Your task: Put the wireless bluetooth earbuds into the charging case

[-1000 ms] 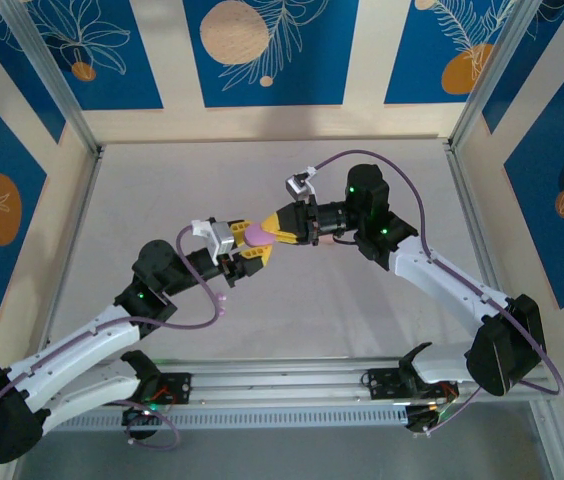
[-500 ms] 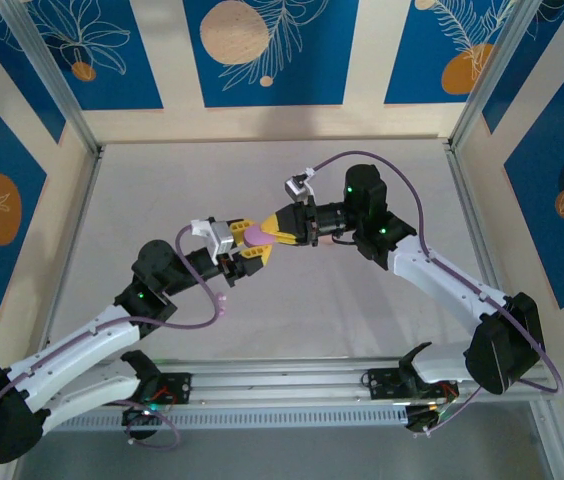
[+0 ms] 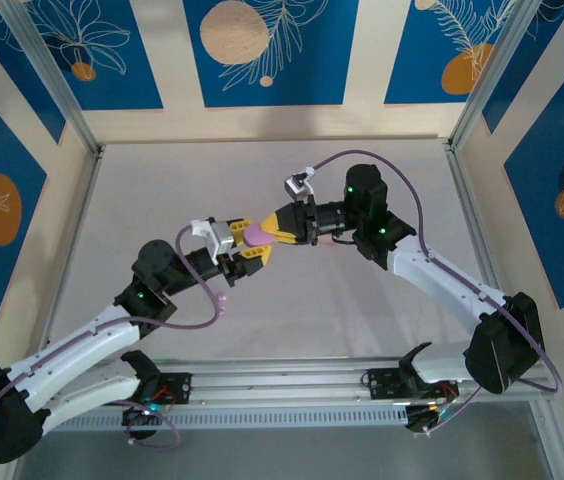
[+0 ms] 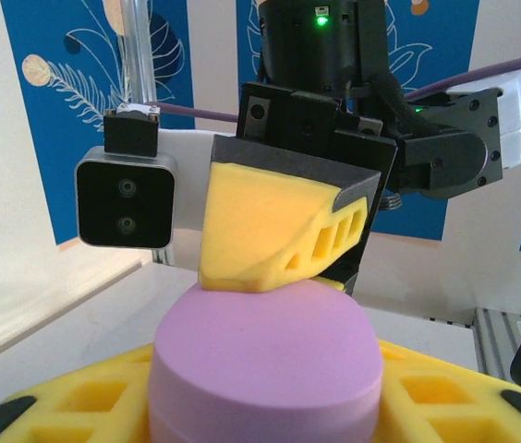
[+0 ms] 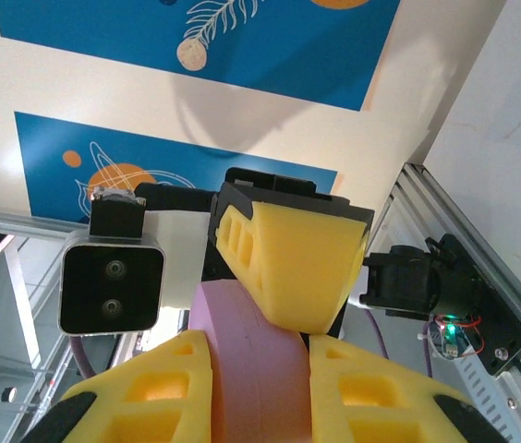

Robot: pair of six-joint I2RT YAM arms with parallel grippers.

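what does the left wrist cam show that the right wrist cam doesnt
Left wrist view: the lilac case with its broad round face up, the right gripper at its far edge, and the right wrist camera beside that. Right wrist view: the case edge-on, the left wrist camera, and a metal rail with a green-lit board. Both: the case clamped by the left gripper and the right gripper at once, with blue patterned wall panels behind.
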